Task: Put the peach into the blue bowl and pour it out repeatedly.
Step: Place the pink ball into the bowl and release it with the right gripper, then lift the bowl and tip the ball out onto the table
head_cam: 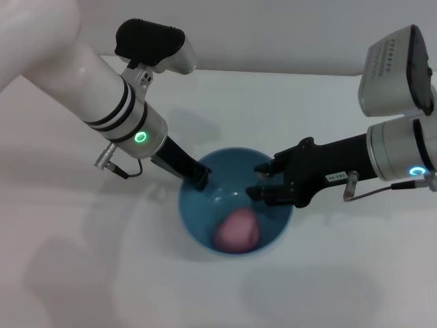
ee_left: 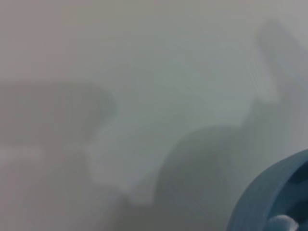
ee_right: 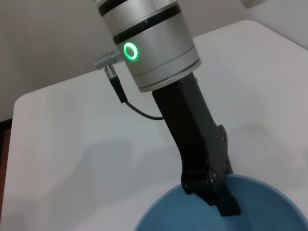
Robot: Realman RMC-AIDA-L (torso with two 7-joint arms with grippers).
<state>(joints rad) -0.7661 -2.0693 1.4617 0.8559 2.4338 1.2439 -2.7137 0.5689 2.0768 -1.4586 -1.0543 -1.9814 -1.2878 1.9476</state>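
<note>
You are looking down from the head camera at a plain white table [head_cam: 328, 287]. Near its middle stands the blue bowl [head_cam: 198, 232], upright. The peach [head_cam: 237, 230] lies inside the bowl, on the side nearer you, resting against the inner wall.

Your left gripper [head_cam: 200, 179] reaches in from the left, and its dark fingers pinch narrowly on the bowl's far-left rim. The right wrist camera shows the same grip from the other side: the left gripper [ee_right: 226, 204] clamps the edge of the blue bowl [ee_right: 269, 202], with a thin cable looping beside its silver wrist.

Your right gripper [head_cam: 261, 181] comes in from the right and hangs over the bowl's right rim, above and just beside the peach. Its fingers [head_cam: 263, 168] are parted with nothing between them.

The left wrist camera shows only a blurred curve of the blue bowl [ee_left: 262, 199] against the table.
</note>
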